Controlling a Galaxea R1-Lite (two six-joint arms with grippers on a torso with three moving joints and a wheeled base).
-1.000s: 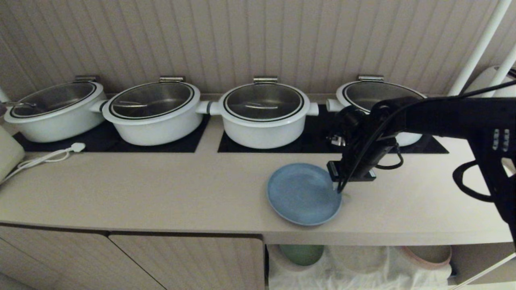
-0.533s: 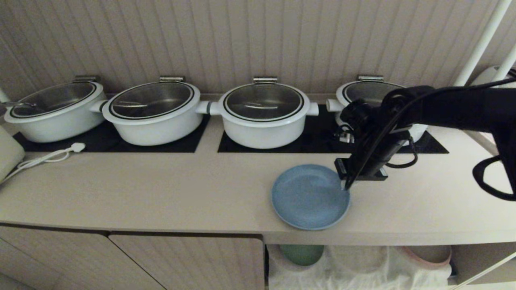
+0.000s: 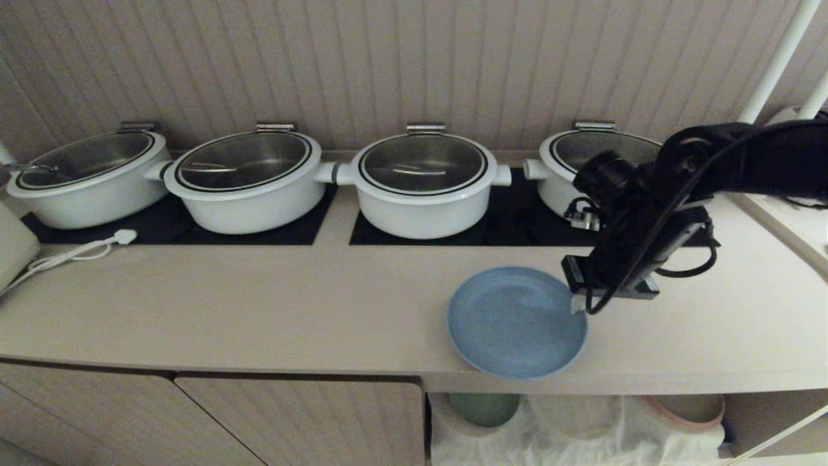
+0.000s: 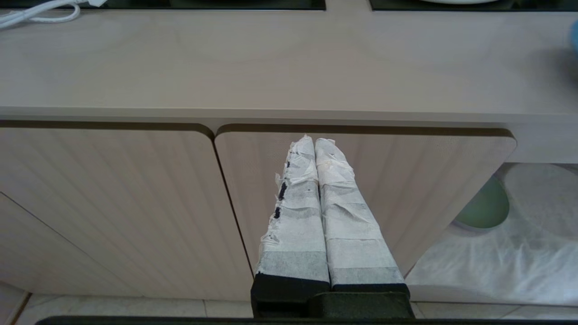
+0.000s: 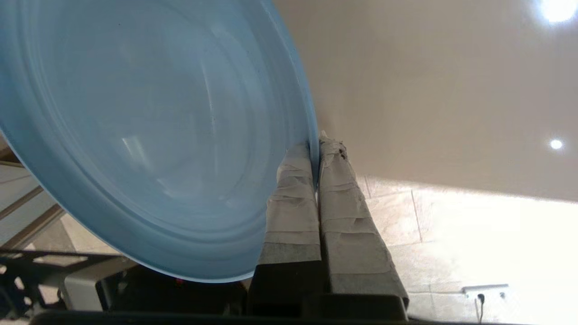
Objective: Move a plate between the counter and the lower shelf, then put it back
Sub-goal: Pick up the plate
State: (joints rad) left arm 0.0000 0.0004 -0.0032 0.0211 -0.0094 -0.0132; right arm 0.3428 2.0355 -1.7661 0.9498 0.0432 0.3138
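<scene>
1 plate (image 3: 514,323), flat, rim gripper-pinched (image 3: 577,303).

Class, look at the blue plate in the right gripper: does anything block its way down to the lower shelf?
Partly. The right gripper pinches the plate at the counter's front edge. The shelf below already holds a cloth with other plates on it, a green one among them.

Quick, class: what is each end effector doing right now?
Left end effector: closed, empty, parked before the ribbed cabinet door.
Right end effector: closed on the rim of the round matte light-blue plate.
</scene>
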